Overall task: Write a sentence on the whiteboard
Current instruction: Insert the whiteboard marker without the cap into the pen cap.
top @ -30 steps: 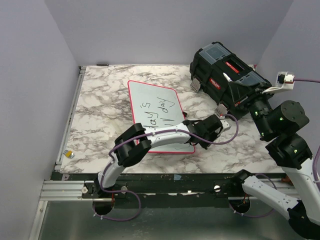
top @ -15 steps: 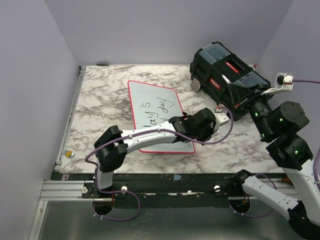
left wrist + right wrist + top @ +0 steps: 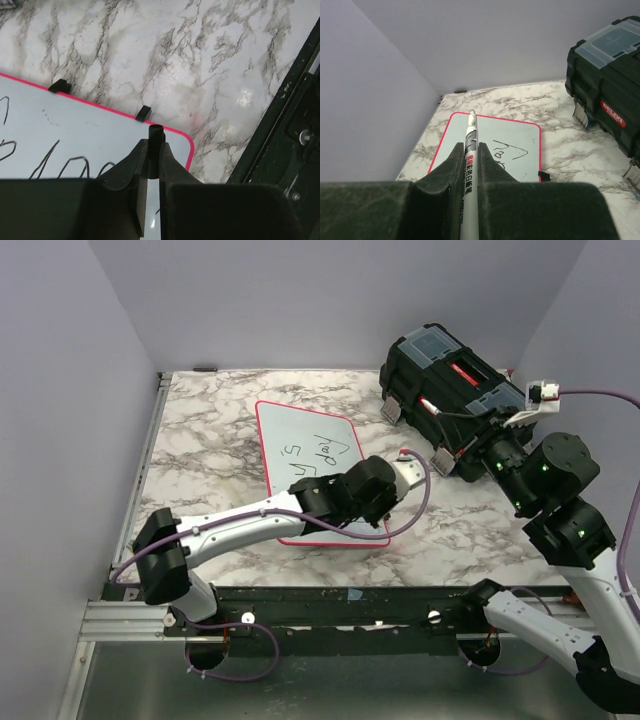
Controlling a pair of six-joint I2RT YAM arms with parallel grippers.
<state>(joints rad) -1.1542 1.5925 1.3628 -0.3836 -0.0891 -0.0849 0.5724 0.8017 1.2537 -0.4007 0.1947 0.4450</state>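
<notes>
right hand (image 3: 470,152) grips marker (image 3: 470,125), tip toward distant whiteboard (image 3: 290,425) | left hand (image 3: 154,152), nearer, pinches small black cylinder (image 3: 156,135) over its corner

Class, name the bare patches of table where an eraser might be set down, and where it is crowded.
Free: marble left of the whiteboard, out to the table edge; the strip between whiteboard and back wall. Crowded: between whiteboard and toolbox, by the left arm and right arm.
</notes>
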